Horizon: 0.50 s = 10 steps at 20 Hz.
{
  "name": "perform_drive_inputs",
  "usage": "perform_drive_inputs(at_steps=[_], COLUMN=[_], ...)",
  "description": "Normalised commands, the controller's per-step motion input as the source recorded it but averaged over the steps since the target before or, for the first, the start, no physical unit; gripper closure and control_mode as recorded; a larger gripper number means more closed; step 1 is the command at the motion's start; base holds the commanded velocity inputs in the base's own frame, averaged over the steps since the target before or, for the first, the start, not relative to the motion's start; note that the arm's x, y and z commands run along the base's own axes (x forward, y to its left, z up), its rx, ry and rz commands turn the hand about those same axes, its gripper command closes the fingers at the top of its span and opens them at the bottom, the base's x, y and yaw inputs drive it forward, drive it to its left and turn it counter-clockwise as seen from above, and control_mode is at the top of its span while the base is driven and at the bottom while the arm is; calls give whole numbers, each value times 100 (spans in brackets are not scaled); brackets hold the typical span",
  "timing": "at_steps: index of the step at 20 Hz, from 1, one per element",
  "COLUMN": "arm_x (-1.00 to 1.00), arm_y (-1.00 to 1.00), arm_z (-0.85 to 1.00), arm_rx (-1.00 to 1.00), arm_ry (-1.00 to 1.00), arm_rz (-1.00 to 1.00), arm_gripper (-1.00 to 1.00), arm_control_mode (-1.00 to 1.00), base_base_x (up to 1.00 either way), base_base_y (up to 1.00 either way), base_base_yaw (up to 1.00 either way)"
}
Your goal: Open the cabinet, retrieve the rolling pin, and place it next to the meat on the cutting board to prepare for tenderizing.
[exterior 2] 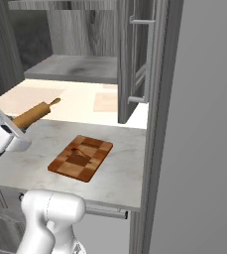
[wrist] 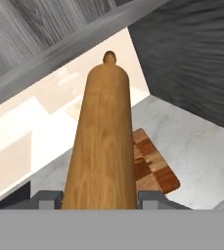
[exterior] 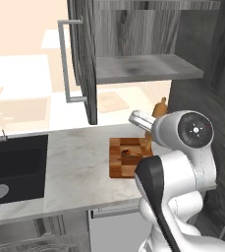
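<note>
The tool (wrist: 100,200) is gripping the rolling pin (wrist: 102,146) near one end, its 2 fingertips (wrist: 49,199) pressing on either side of the barrel, so the pin is sticking out ahead of the hand like a handle. From the right base camera the rolling pin (exterior 2: 33,114) is hanging in the air, tilting slightly upward toward its far knob, above the marble surface (exterior 2: 120,168) and off to one side of the cutting board (exterior 2: 80,158). It is touching nothing but the tool.

The cabinet (exterior: 84,64) is standing open, its door (exterior: 67,59) swinging clear toward the sink side, which is leaving the shelf (exterior: 143,69) bare and the path down to the surface free. That part of the job is looking finished, and the carry is now under way.

The meat (exterior 2: 78,158) is lying near the middle of the cutting board (exterior: 126,157), so free checkered area is showing on both sides of it. The end grip is probably making sense here: the long free part of the pin can be lowered flat beside the lump without the fingers meeting the board first. From the left base camera the arm is covering part of the board, so which side has more room is hard to judge.
</note>
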Motion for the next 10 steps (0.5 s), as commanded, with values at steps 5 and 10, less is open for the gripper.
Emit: perform_drive_inputs(at_steps=[5, 10], arm_x=[-7, 1], arm_y=[-14, -4], arm_z=[-25, -24], arm_rx=[0, 0], arm_ry=[2, 6], arm_rz=[-3, -3], arm_gripper=[100, 100], arm_control_mode=[-100, -100], base_base_x=[0, 0], base_base_y=[0, 0], base_base_yaw=[0, 0])
